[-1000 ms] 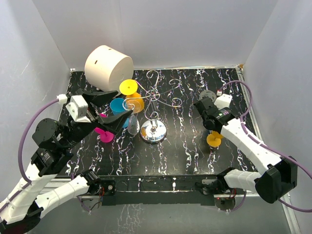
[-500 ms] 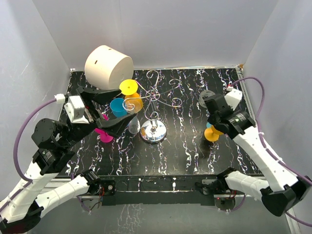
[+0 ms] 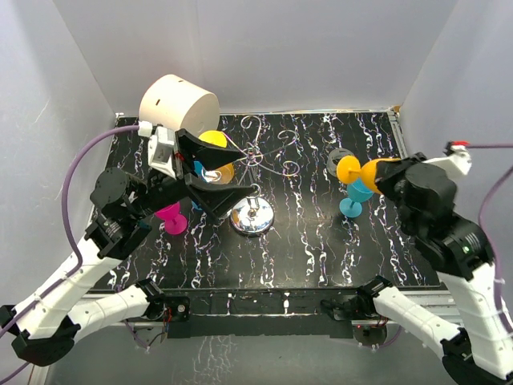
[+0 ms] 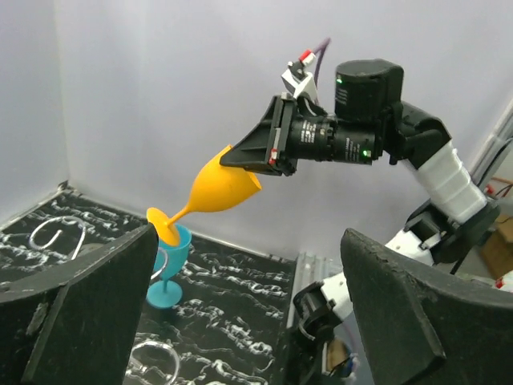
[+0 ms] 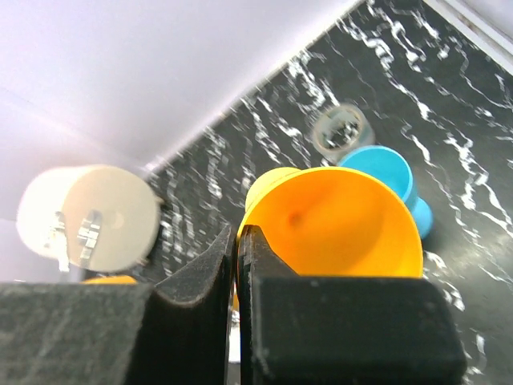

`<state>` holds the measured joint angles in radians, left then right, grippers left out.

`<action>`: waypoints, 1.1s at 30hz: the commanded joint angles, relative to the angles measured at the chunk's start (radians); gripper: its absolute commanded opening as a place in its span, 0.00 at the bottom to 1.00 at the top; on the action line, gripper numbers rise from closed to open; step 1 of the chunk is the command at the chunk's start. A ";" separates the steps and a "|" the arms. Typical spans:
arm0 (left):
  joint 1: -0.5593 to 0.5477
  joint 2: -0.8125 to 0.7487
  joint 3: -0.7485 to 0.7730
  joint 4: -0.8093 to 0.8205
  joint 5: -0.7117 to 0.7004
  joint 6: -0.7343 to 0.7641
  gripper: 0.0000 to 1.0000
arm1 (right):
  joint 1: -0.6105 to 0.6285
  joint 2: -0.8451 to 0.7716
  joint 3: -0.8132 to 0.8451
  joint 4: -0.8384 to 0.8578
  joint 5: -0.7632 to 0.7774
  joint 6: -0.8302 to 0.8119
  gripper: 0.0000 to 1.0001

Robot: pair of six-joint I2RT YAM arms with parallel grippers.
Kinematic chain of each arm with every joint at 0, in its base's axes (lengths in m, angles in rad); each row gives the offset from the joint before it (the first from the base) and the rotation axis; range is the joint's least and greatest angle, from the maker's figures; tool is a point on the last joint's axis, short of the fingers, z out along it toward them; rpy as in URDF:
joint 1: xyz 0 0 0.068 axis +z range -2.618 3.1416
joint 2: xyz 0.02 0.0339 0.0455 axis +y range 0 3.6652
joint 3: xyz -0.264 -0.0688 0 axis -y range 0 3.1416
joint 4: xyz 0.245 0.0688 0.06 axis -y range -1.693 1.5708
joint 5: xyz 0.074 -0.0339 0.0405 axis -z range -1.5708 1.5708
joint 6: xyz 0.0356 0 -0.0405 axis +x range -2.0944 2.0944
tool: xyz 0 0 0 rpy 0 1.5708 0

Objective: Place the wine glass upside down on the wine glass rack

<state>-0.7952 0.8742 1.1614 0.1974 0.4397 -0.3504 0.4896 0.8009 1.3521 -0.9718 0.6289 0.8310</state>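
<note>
Right gripper [image 5: 238, 241], clamped on the rim of the orange plastic wine glass [image 4: 220, 188] aloft and tilted well right of the thin silver wire rack [image 3: 255, 218], should likely turn it foot-up and slide its stem into a free curl, avoiding the spread-fingered left gripper [image 4: 248, 241] beside the rack.

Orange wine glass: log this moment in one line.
right pincer: shut on orange plastic wine glass rim | glass: airborne, tilted sideways | left pincer: open near silver wire rack | placement: pending

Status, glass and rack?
Right gripper shut on orange glass, lifted, tilted. Left gripper open, empty, over rack. Blue glass stands below.
</note>
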 commanded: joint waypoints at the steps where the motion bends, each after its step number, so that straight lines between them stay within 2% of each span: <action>1: -0.002 0.019 0.022 0.162 0.025 -0.146 0.95 | -0.003 -0.078 0.017 0.216 0.062 0.015 0.00; 7: -0.002 0.122 0.008 0.308 -0.047 -0.327 0.95 | -0.003 -0.179 -0.068 0.437 0.054 0.015 0.00; 9: -0.002 0.158 0.023 0.313 -0.111 -0.398 0.94 | -0.002 -0.195 -0.080 0.491 0.031 0.009 0.00; 15: -0.003 0.283 0.111 0.332 -0.173 -0.540 0.91 | -0.002 -0.224 -0.106 0.626 -0.046 -0.014 0.00; 19: -0.018 0.329 0.100 0.376 -0.288 -0.675 0.82 | -0.002 -0.244 -0.142 0.700 -0.101 -0.006 0.00; 21: -0.036 0.350 0.078 0.426 -0.348 -0.693 0.80 | -0.003 -0.250 -0.161 0.747 -0.125 0.008 0.00; 27: -0.149 0.439 0.151 0.388 -0.505 -0.719 0.77 | -0.003 -0.229 -0.186 0.821 -0.192 0.056 0.00; 31: -0.217 0.488 0.205 0.347 -0.663 -0.674 0.74 | -0.003 -0.232 -0.234 0.926 -0.265 0.046 0.00; 33: -0.239 0.539 0.226 0.383 -0.700 -0.635 0.73 | -0.002 -0.240 -0.270 0.975 -0.291 0.080 0.00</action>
<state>-0.9897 1.3769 1.3098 0.5285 -0.0971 -1.0393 0.4889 0.5629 1.1290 -0.1688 0.4278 0.8684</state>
